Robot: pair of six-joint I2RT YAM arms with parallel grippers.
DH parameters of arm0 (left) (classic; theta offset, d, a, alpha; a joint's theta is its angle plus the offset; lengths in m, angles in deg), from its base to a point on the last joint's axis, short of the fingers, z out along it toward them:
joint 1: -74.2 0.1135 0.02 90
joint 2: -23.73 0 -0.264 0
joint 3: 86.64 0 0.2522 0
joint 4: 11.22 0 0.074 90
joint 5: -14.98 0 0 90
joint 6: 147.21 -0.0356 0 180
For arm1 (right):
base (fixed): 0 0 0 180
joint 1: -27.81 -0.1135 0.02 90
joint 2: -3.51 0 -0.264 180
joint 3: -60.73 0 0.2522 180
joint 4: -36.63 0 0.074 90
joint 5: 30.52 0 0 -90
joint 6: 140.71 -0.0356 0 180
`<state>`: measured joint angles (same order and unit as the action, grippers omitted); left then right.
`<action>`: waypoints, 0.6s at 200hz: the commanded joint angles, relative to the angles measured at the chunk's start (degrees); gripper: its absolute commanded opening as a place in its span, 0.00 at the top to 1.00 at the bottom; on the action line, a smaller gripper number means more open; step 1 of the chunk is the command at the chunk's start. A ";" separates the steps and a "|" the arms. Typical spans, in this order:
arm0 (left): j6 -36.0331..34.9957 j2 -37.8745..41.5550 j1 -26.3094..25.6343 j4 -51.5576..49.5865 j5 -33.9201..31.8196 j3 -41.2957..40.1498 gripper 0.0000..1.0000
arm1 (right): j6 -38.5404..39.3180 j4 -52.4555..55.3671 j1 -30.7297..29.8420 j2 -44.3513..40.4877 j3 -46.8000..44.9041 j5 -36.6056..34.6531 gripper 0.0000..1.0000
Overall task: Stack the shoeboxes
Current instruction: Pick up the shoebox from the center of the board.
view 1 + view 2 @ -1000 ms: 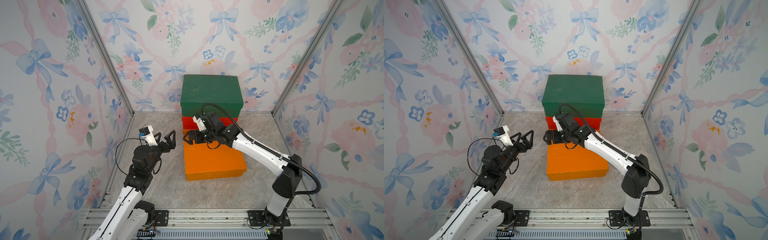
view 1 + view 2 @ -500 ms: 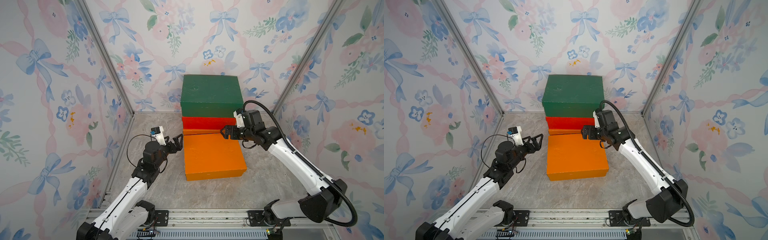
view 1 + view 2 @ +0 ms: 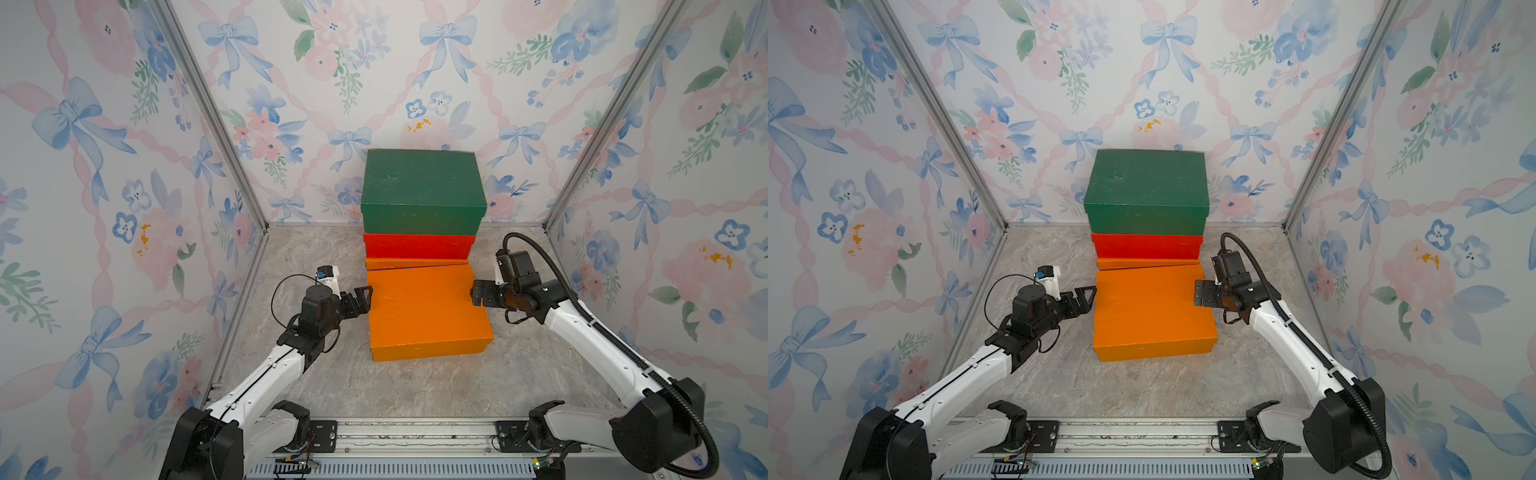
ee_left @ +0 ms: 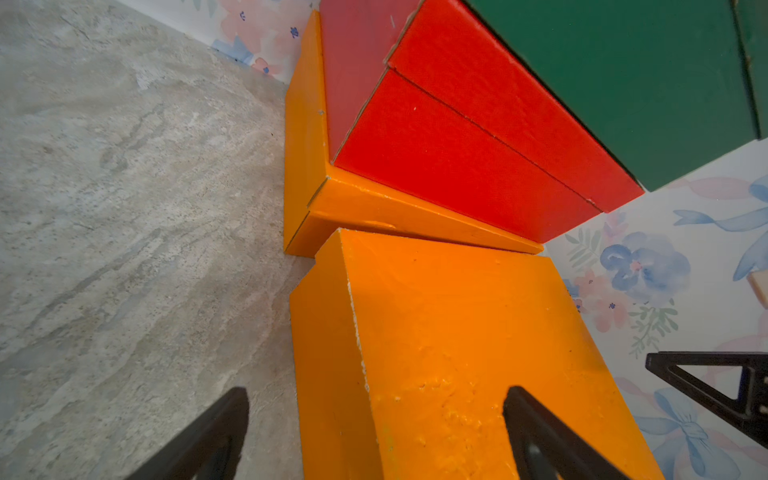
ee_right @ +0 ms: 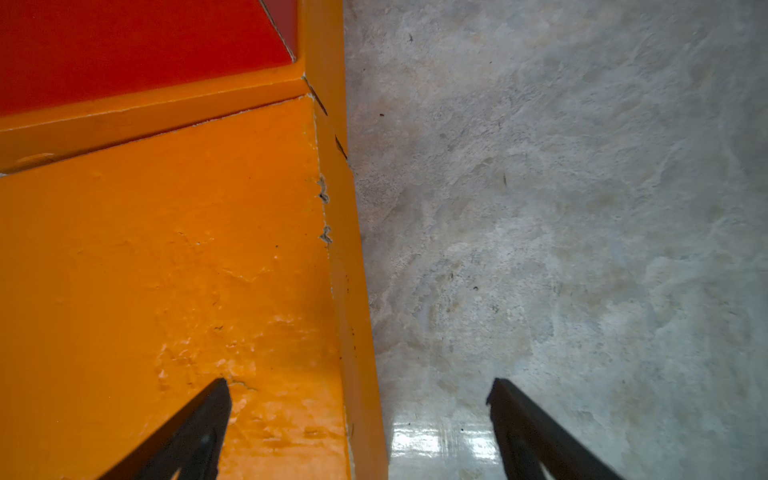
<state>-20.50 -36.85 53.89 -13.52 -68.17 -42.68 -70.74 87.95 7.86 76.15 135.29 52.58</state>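
Against the back wall the dark green shoebox (image 3: 422, 195) sits on the red one (image 3: 419, 246), which rests on an orange one (image 3: 415, 263). Another orange shoebox (image 3: 428, 311) lies on the floor right in front of that stack. My left gripper (image 3: 360, 300) is open at this box's left edge. In the left wrist view, the left gripper (image 4: 376, 395) has one finger over the lid and one over the floor. My right gripper (image 3: 477, 294) is open at the box's right edge. In the right wrist view, the right gripper (image 5: 359, 384) straddles that edge the same way. Neither holds anything.
Flowered walls (image 3: 124, 208) close the cell on three sides, and a metal rail (image 3: 415, 432) with both arm bases runs along the front. Bare marbled floor (image 3: 415, 386) lies between the front orange box and the rail.
My right arm has swung from the front orange box's back left corner across to its right edge. The left arm has come down and in to the left edge.
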 commanded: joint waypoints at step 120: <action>1.88 -2.64 -3.56 0.22 3.49 -4.03 0.02 | 2.11 -6.07 9.22 6.04 -4.07 22.37 0.02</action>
<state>-19.21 -38.14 51.00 -13.52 -66.13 -45.76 -69.65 83.49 16.52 81.59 132.19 71.14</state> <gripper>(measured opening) 0.979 0.970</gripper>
